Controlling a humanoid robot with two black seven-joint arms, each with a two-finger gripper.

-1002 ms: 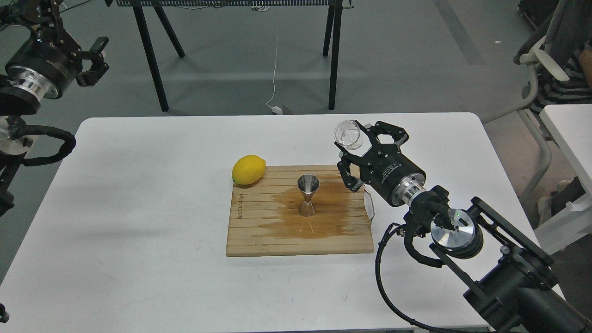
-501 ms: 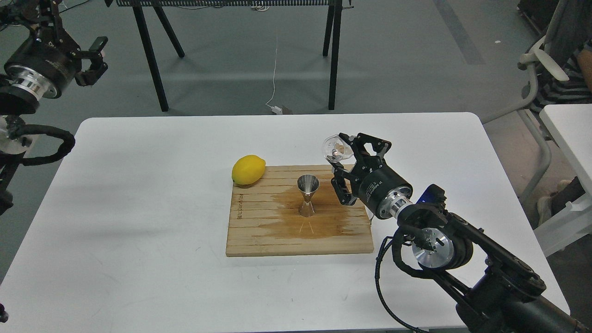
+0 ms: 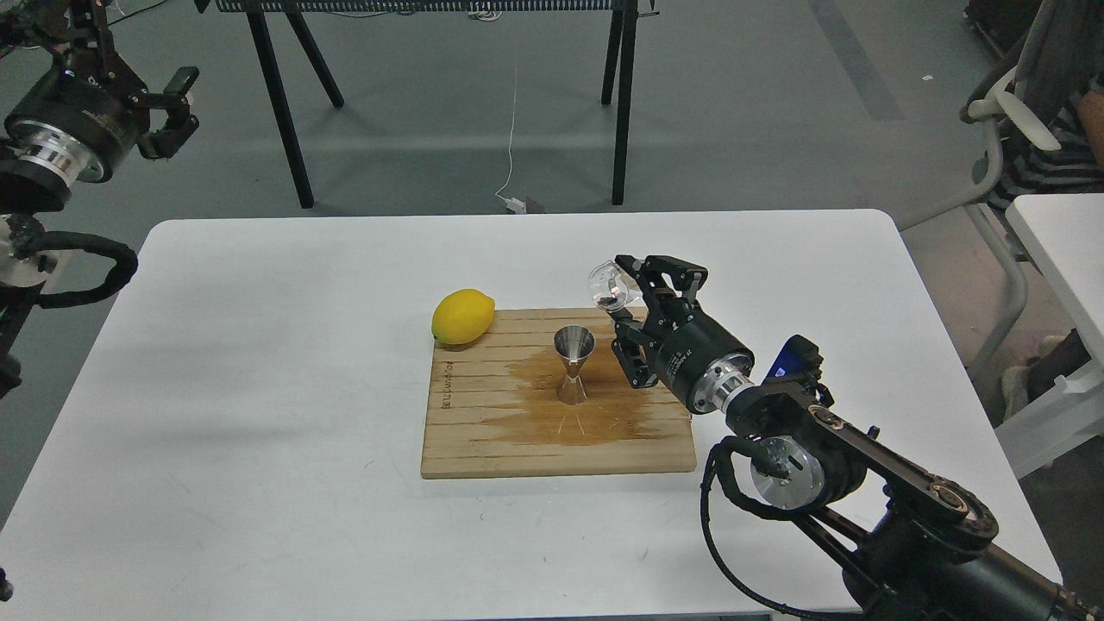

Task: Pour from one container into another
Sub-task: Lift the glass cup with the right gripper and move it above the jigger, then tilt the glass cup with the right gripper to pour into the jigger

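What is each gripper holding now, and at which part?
The right gripper holds the clear glass cup by its side wall, tilted, up and right of the steel jigger. The left gripper holds nothing.

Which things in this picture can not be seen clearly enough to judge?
- Liquid in the glass cup, head view: too small and clear to tell.
- Fill level of the jigger, head view: its bowl is seen at a slant.
- Right gripper contact with the cup: its own fingers cover it.
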